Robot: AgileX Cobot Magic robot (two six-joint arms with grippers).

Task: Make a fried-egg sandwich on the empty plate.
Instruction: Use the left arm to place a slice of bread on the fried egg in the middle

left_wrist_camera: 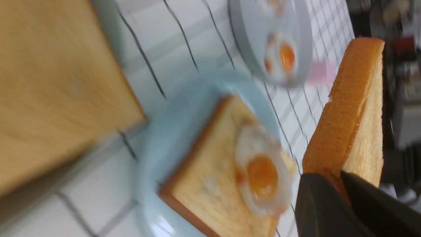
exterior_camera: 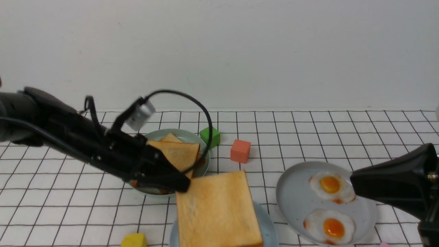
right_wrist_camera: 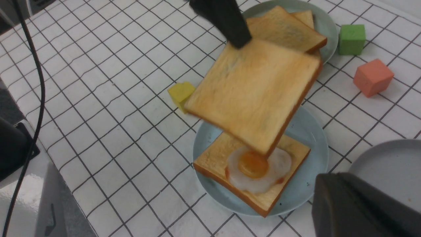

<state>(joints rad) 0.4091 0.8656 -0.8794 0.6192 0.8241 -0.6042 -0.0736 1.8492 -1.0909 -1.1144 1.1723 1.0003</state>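
My left gripper is shut on one edge of a golden toast slice and holds it tilted in the air above the sky-blue plate. In the right wrist view, a second toast slice lies on this plate with a white fried egg on top; the held slice hangs over it without touching. The left wrist view shows the held slice in my left gripper, beside the egg. My right gripper is shut and empty over the grey plate.
A pale green plate with a toast pile stands behind the left gripper. The grey plate on the right holds two fried eggs. Green, orange-red and yellow cubes lie on the checked cloth.
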